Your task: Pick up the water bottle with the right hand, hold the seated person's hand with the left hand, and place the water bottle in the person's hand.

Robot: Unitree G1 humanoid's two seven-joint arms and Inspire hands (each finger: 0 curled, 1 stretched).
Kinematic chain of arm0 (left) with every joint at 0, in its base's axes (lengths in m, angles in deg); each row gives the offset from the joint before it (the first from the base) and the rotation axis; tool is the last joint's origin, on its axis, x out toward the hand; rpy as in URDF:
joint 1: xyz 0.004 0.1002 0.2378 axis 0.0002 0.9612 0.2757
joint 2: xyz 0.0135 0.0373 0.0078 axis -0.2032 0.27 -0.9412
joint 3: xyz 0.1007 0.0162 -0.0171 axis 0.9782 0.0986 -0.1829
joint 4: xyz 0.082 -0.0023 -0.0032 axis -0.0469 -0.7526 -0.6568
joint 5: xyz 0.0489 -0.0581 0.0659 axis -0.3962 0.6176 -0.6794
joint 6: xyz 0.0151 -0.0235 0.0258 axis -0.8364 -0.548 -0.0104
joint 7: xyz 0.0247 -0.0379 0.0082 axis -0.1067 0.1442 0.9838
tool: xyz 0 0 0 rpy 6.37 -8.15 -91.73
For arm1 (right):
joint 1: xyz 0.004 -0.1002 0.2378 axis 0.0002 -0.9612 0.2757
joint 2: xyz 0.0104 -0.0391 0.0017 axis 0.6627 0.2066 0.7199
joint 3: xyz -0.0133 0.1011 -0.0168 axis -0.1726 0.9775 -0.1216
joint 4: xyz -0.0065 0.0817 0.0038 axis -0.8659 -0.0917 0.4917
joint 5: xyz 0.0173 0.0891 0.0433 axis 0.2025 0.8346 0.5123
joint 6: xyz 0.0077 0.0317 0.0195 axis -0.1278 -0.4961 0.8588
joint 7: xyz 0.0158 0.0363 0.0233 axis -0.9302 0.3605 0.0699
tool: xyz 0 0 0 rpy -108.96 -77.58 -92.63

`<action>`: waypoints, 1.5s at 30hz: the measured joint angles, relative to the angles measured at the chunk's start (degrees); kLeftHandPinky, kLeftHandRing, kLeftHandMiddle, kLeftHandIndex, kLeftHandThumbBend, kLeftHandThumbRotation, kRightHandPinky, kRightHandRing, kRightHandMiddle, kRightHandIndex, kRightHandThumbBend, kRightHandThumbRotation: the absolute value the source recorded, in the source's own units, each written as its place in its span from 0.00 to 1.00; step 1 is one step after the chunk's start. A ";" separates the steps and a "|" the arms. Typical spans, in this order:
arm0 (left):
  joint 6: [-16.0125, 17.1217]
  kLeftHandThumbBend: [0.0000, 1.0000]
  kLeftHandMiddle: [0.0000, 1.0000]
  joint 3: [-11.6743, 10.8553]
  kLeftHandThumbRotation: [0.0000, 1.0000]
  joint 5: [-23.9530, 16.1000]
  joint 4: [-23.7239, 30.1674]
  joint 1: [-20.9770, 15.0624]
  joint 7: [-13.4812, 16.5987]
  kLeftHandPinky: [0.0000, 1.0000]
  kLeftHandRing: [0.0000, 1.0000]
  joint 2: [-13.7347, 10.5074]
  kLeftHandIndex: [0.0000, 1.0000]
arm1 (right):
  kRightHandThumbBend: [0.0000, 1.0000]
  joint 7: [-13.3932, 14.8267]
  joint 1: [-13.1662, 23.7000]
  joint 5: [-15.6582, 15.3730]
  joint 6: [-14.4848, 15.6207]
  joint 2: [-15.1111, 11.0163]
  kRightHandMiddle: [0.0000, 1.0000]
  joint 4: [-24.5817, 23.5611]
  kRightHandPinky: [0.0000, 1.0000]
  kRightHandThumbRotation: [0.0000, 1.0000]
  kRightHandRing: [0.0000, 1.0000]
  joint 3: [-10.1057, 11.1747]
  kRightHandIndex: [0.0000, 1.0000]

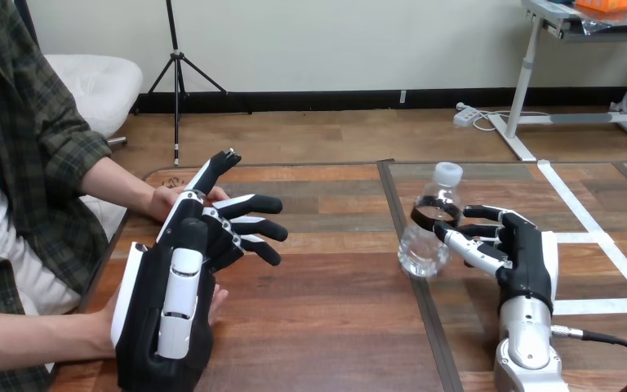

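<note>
A clear water bottle with a white cap and a dark label band stands upright on the table, right of centre. My right hand is just to its right, palm towards it and fingers spread open; the thumb tip reaches the bottle's side, and the fingers are not closed round it. At the left, my left hand is raised with straight fingers and the thumb pointing up. One of the person's hands rests on the table behind those fingers. The other hand shows under my left palm. I cannot tell whether they touch.
The wooden table has a dark seam running front to back just under the bottle. White tape lines mark its right part. The person sits at the left edge, both forearms reaching in over the table's left corner.
</note>
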 measured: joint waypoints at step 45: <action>0.06 0.49 0.64 0.01 0.92 1.12 0.00 0.18 -0.01 0.43 0.57 -0.01 0.85 | 0.67 0.28 -0.01 -0.46 -1.16 0.27 0.52 0.00 0.48 0.00 0.49 -0.24 0.60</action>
